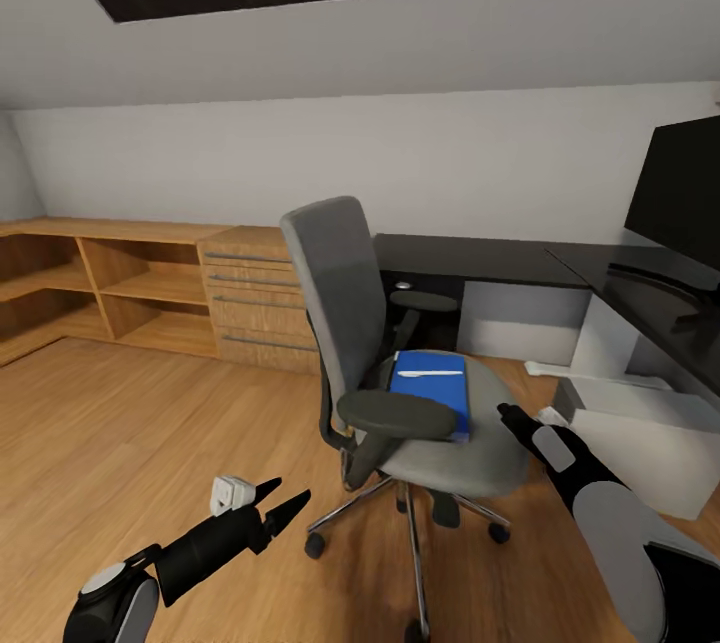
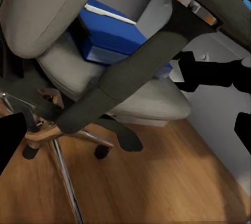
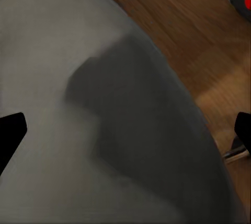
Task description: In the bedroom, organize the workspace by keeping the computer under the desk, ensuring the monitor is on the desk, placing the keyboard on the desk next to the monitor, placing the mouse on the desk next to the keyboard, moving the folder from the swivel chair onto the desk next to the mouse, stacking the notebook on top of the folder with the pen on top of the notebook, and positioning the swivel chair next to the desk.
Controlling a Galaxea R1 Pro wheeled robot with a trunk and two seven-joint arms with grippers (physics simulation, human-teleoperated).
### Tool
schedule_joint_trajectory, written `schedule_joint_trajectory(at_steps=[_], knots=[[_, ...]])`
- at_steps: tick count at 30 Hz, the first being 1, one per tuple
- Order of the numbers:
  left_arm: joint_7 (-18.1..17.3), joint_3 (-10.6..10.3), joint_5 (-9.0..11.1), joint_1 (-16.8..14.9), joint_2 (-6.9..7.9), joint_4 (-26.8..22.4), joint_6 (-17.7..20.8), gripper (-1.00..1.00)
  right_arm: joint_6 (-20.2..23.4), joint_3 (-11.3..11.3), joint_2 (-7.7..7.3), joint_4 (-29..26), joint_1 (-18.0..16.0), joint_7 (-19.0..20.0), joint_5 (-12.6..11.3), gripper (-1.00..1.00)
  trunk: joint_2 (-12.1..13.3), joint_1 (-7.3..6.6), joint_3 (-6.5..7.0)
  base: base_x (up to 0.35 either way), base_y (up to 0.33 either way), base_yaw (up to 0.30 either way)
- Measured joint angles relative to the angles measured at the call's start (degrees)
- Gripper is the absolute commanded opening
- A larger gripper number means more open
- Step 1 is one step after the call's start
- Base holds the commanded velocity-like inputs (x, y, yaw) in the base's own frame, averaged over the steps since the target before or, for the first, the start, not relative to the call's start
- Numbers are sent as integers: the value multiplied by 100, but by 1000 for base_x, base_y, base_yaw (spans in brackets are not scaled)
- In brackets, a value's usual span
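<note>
Folder (image 1: 432, 391) lies on the chair (image 1: 440, 423) seat, a white pen on top. Right gripper (image 1: 512, 419), fingers spread, sits at the seat's right edge; left gripper (image 1: 285, 503), also spread, hangs low near-left. Step: folder pickup. Next: reach left over the seat to the folder, for the desk (image 1: 470, 258).

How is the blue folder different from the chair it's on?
The folder is bright blue; the swivel chair is grey with black armrests. The folder is flat and much smaller, lying on the seat; the chair stands tall on the wood floor on castors. Both are untouched by either gripper.
</note>
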Motion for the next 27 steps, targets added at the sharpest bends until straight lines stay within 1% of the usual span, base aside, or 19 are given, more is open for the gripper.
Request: schedule_joint_trajectory(at_steps=[5,9,10,12,13,16,19,21,27], knots=[[5,-15,0,-1,0,2,0,100,1,-3,-34,-21,1,-1,6,100,0,0,15,0,0,-101],[15,-28,-2,-1,-4,5,0,100,-18,-4,-41,-25,1,-4,7,100,0,0,35,0,0,-213],[19,-32,-54,-1,-8,9,-1,100,-28,-4,-40,-20,1,-2,7,100,0,0,38,0,0,-262],[21,-45,-221,-1,-21,42,-1,100,-35,-4,-37,-15,1,-1,7,100,0,0,43,0,0,-270],[21,-64,-368,-1,-26,76,-2,100,-38,-4,-39,-14,1,-1,7,100,0,0,45,0,0,-276],[14,-98,-580,-1,-32,121,-20,100,-41,-5,-41,-12,1,0,10,100,0,0,47,0,0,-280],[8,-108,-670,-1,-34,139,-34,100,-42,-5,-42,-11,1,0,13,100,0,0,48,0,0,-281],[4,-111,-690,-1,-34,143,-38,100,-43,-5,-42,-11,1,0,14,100,0,0,49,0,0,-226],[0,-114,-716,0,-27,149,-44,100,-44,-5,-42,-10,0,0,14,100,0,0,49,0,0,-87]])
